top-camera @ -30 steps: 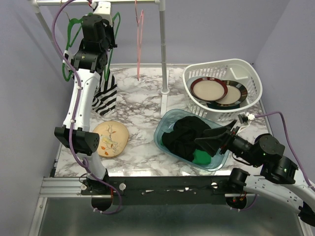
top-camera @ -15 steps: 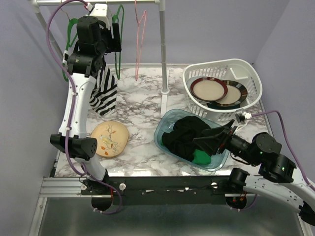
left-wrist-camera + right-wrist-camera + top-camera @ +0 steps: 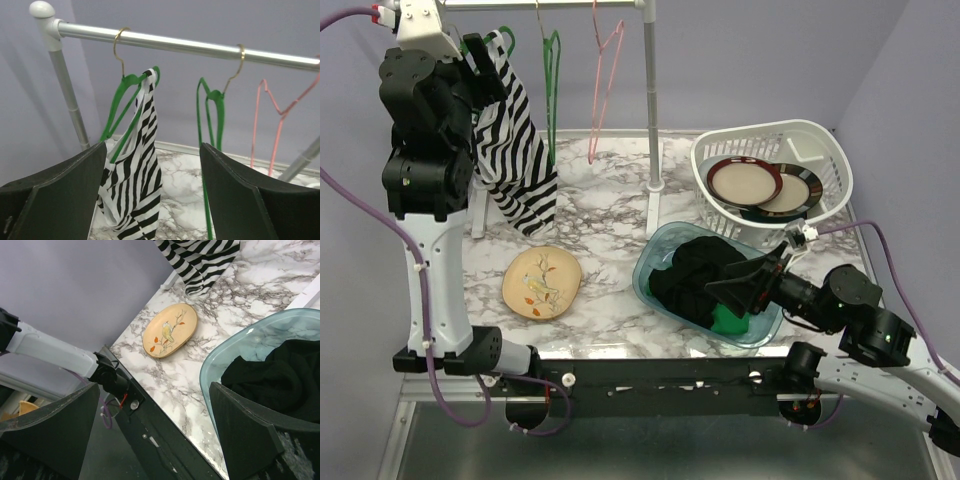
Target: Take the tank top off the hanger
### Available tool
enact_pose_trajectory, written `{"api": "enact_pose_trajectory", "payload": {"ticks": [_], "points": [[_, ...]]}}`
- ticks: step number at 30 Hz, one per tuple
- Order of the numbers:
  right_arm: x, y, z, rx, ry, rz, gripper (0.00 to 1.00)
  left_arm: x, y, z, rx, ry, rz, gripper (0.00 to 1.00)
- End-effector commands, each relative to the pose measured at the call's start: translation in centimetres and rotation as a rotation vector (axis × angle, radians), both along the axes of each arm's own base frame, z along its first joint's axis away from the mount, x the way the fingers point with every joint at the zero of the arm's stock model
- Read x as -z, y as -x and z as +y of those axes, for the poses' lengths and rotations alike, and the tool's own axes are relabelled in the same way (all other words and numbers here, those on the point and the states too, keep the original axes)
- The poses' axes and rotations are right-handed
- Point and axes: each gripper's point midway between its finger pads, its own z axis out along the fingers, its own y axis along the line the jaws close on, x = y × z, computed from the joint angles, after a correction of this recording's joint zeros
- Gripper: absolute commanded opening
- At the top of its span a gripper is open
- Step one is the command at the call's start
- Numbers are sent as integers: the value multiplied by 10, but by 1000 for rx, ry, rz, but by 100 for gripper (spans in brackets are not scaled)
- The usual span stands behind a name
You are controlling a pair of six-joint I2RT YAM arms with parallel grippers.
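Two grippers, both spread wide and empty. The left gripper [image 3: 152, 146] faces the striped tank top [image 3: 134, 175], draped on a green hanger [image 3: 131, 78] hooked over the rail [image 3: 175, 44] (near its left post). The right gripper [image 3: 154, 387] hovers beside a blue bin [image 3: 225, 357] of dark clothes.

Marble table [image 3: 610, 190]: plate [image 3: 542, 283], tub [image 3: 644, 263], basket [image 3: 765, 127]

left hand [image 3: 152, 147]: raised, spread, empty | right hand [image 3: 154, 386]: raised, spread, empty
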Motion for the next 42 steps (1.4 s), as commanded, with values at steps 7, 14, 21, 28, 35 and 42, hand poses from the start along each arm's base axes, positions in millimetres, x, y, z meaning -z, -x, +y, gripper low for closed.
{"api": "enact_pose_trajectory", "payload": {"ticks": [7,14,21,28,35,42], "points": [[-24,3,-7,-4,-17,-70,98,46,-61,60,-13,171,149,75],[-33,2,-8,-3,-8,-105,98,58,-96,66,56,161,121,72],[-38,4,-9,-12,-23,-116,98,87,-122,73,72,152,194,60],[-35,4,-10,-4,-27,-111,98,97,-139,81,50,138,189,50],[-36,4,-10,-7,-33,-110,98,99,-147,83,52,142,167,24],[-35,3,-8,-7,-28,-104,98,72,-136,84,28,111,86,0]]}}
